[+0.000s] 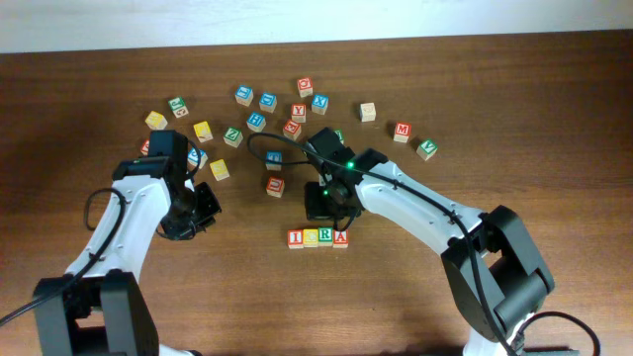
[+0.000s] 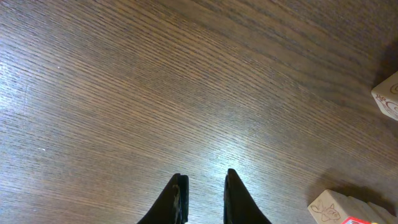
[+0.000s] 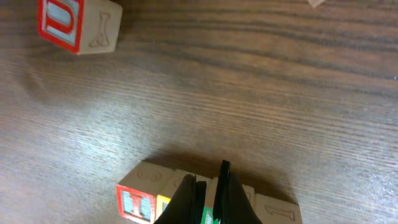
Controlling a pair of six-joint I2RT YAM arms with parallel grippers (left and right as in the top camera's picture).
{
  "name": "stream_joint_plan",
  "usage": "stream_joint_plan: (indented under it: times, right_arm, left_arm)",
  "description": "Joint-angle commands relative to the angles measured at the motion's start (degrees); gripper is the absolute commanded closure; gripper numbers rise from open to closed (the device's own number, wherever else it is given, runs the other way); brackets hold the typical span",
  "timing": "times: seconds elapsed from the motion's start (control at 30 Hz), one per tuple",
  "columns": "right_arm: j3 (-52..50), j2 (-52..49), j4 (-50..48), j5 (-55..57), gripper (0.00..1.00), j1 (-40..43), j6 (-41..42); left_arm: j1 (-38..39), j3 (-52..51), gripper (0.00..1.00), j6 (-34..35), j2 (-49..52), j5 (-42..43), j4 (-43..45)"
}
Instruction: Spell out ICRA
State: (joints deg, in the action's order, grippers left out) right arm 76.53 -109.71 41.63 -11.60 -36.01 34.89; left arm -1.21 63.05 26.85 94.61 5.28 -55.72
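Hard to read first: in the right wrist view the right hand (image 3: 208, 194) sits in front of the ICRA row (image 3: 205, 199) at the bottom edge. Its clenched black fingers cover the middle cubes, so I only get a red letter face at the left end, slivers of yellow and green beside the fingers, and a bare engraved side at the right end. The frame edge cuts off the lower part of the row. A red "U" cube (image 3: 78, 25) at upper left is clipped at the top. In the left wrist view, pale cubes are cut off, one at the right edge (image 2: 387, 96) and a row of them at the lower right corner (image 2: 339, 208); I can't read their faces. The left hand (image 2: 205, 198) is released, its tapered fingers a narrow gap apart with bare worktop (image 2: 155, 81) between, grasping nothing. From overhead the row is clear: I (image 1: 296, 238), C (image 1: 311, 237), R (image 1: 325, 237) and A (image 1: 341, 237) touch side by side at lower centre, just below the right hand. They are small pale wooden cubes with coloured faces. Loose cubes (image 1: 368, 112) are scattered across upper centre; several letters are too small to read. The worktop is dark wood with fine straight grain and a slight sheen.
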Motion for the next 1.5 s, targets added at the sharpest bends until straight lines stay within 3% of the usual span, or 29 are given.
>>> stream_joint_plan:
  times: [0.0,1.47]
  right_arm:
    - [-0.5,-0.4,-0.3,1.2,0.96,-0.4,0.8]
    - [-0.6,-3.3,1.1,-1.7,0.96,-2.2,1.2]
  left_arm:
    - [-0.2,-0.6,0.86,0.5,-0.5,-0.6,0.1]
    - [-0.2,-0.6,0.84,0.5,-0.5,-0.6,0.1]
